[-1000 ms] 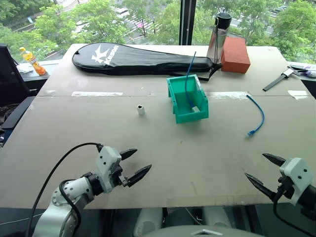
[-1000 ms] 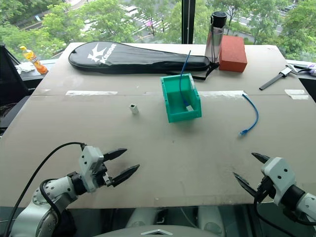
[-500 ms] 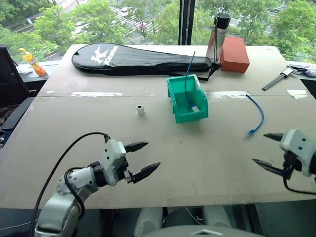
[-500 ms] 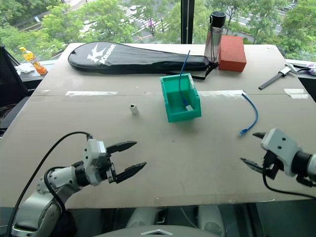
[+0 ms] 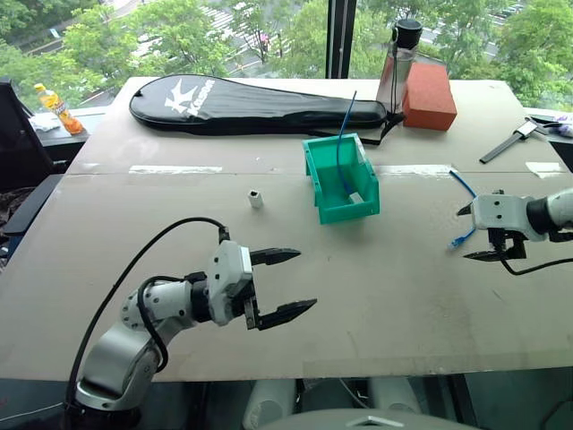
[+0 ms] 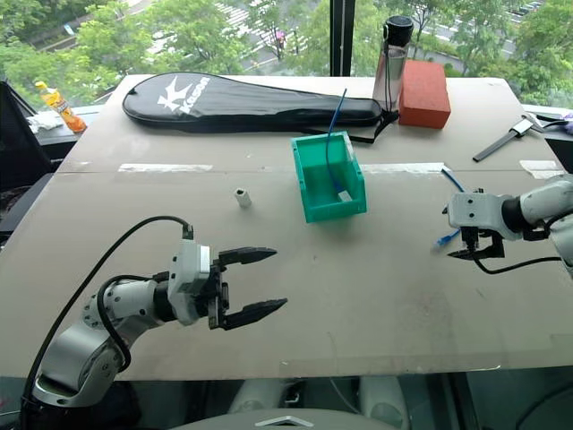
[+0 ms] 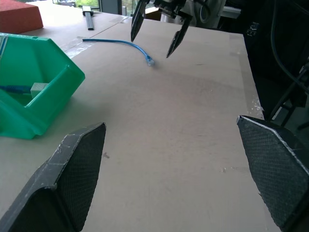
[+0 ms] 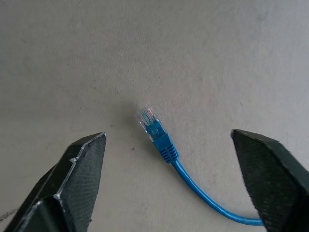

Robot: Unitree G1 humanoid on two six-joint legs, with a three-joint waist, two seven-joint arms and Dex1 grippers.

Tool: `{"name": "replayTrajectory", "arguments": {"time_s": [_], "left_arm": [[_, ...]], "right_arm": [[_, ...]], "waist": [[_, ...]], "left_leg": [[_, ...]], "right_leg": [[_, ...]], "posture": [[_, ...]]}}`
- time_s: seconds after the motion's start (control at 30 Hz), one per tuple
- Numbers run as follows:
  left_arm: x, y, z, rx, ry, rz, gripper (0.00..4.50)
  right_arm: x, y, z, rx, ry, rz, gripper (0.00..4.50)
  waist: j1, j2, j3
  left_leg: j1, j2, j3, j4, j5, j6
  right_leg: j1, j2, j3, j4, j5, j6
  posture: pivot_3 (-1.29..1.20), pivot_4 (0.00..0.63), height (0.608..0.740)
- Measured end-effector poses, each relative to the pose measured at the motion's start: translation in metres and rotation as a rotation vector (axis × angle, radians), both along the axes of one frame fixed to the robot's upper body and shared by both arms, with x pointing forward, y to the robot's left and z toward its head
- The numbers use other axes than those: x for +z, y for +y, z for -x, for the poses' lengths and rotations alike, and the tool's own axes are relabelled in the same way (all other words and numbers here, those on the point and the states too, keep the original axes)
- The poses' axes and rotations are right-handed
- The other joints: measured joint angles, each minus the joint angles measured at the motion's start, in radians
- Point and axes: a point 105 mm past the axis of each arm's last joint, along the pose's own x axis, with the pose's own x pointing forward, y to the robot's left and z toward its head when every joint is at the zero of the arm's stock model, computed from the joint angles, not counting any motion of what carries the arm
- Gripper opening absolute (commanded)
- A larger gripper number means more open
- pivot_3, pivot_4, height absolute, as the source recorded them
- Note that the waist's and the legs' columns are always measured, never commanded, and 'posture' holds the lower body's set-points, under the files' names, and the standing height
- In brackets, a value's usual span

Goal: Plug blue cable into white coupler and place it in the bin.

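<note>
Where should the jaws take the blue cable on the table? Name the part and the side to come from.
Take the blue cable just behind its clear plug, on the ribbed blue boot. It lies flat and loose on the table, so come from above, jaws straddling it crosswise. The right gripper hangs open over that end; this probably leaves the plug tip free for the coupler.

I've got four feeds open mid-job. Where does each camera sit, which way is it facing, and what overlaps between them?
Left eye and right eye views: on the head, looking forward and down over the table; both arms show, left gripper open, right gripper over the blue cable.
Left wrist view: on the left wrist, looking across the table past the bin toward the right gripper; its own fingers show.
Right wrist view: on the right wrist, looking down at the cable's plug between its open fingers.
Shared: every view shows the blue cable.
</note>
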Motion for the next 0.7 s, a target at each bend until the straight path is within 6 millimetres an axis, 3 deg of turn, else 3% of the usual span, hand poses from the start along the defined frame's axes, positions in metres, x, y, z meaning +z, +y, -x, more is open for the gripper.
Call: {"name": "replayTrajectory", "arguments": {"time_s": [0.17, 0.27, 0.3, 0.33, 0.37, 0.53, 0.7], "left_arm": [[-0.002, -0.001, 0.006, 0.007, 0.012, 0.002, 4.50], [-0.004, -0.001, 0.008, 0.016, 0.022, 0.003, 4.50], [-0.005, 0.000, 0.008, 0.020, 0.026, 0.003, 4.50], [-0.005, 0.000, 0.008, 0.023, 0.024, 0.003, 4.50], [-0.005, 0.000, 0.008, 0.024, 0.024, 0.003, 4.50], [0.000, 0.003, -0.001, 0.029, -0.007, 0.004, 4.50], [-0.004, 0.008, -0.004, 0.052, -0.001, 0.005, 4.50]], "right_arm": [[-0.007, -0.003, -0.008, 0.027, 0.012, 0.047, 3.73], [-0.011, -0.007, -0.012, 0.024, 0.022, 0.073, 2.93], [-0.012, -0.008, -0.013, 0.031, 0.026, 0.080, 2.46], [-0.012, -0.009, -0.014, 0.033, 0.029, 0.091, 2.41], [-0.013, -0.009, -0.014, 0.036, 0.029, 0.094, 1.88], [-0.019, -0.004, -0.019, 0.043, 0.059, 0.092, 0.14], [-0.019, 0.003, -0.020, 0.027, 0.085, 0.067, 0.05]], "waist": [[-0.003, 0.001, 0.001], [-0.003, 0.001, 0.001], [-0.003, 0.001, 0.001], [-0.003, 0.001, 0.001], [-0.003, 0.001, 0.001], [-0.009, 0.000, 0.000], [-0.025, 0.000, 0.000]], "left_leg": [[0.001, 0.000, 0.001, 0.000, 0.000, 0.000], [0.001, 0.000, 0.001, 0.000, 0.000, 0.000], [0.001, 0.000, 0.001, 0.000, 0.000, 0.000], [0.001, 0.000, 0.001, 0.000, 0.000, 0.000], [0.002, 0.000, 0.001, 0.001, 0.000, 0.000], [0.009, 0.000, 0.001, 0.002, 0.000, 0.000], [0.014, 0.001, 0.002, 0.002, 0.000, 0.001]], "right_leg": [[0.000, 0.000, 0.001, 0.000, 0.000, 0.000], [0.000, 0.000, 0.001, 0.001, 0.000, 0.000], [0.000, 0.000, 0.001, 0.001, 0.000, 0.000], [0.000, 0.000, 0.001, 0.002, 0.000, 0.000], [0.000, 0.000, 0.001, 0.002, 0.000, 0.000], [0.008, 0.000, 0.001, 0.002, 0.000, 0.000], [0.012, 0.000, 0.003, 0.002, 0.000, 0.000]], "posture": [[0.00, 0.150, 0.740], [0.00, 0.150, 0.740], [0.00, 0.150, 0.740], [0.00, 0.150, 0.740], [0.00, 0.150, 0.740], [0.00, 0.150, 0.740], [0.00, 0.150, 0.740]]}}
